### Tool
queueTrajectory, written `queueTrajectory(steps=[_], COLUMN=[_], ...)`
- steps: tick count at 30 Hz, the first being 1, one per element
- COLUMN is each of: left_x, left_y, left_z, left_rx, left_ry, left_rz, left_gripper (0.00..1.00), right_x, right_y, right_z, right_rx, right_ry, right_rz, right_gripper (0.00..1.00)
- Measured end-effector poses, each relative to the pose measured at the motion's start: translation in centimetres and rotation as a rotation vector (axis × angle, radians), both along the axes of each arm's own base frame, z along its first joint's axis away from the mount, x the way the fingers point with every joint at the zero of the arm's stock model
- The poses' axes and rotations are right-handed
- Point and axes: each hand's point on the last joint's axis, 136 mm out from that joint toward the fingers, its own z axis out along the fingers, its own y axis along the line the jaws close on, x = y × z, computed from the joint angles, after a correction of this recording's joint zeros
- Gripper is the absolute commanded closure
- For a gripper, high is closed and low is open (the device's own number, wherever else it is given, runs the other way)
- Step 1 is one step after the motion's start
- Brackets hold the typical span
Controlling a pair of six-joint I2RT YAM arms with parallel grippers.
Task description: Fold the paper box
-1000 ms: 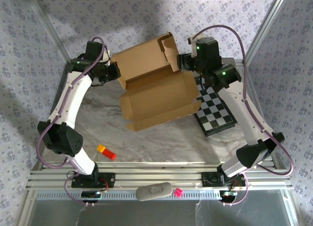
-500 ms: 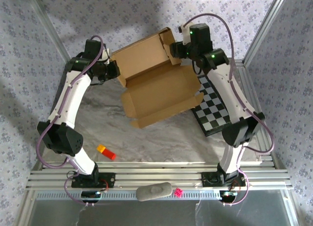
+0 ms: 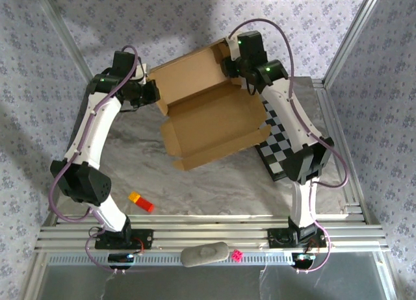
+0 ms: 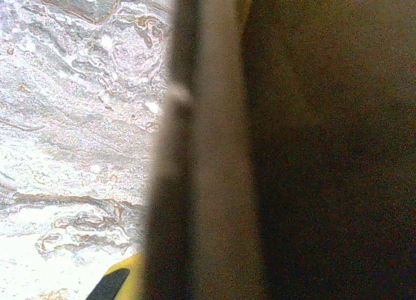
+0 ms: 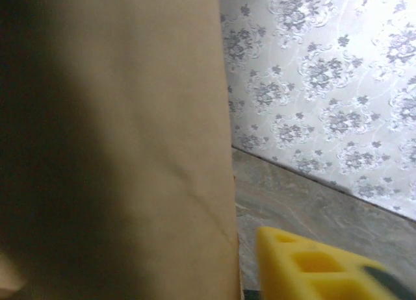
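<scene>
A small orange block [image 3: 141, 201] lies well short of the left claw [image 3: 153, 93], towards the arm bases. The checkered board [image 3: 285, 149] sits nearer than the right claw [image 3: 227, 67], its corner overlapped by the paper box [image 3: 211, 121]. The box lies open between both claws, back panel raised. The left claw meets its left edge, the right claw its far right flap. Cardboard hides the left grip, so I cannot tell whether it is clenched or released; the right one is partly open.
</scene>
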Motion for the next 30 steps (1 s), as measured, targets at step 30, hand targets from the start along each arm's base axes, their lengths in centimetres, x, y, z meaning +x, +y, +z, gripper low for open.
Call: queueTrajectory(steps=[30], left_x=[-0.6], left_y=[0.2], left_z=[-0.4], left_rx=[0.014], left_ry=[0.028], left_rz=[0.008], left_gripper=[1.00], right_x=[-0.6], right_y=[-1.5], right_z=[-1.2], right_rx=[-0.165], right_ry=[-0.014], right_rz=[-0.193], right_gripper=[0.61])
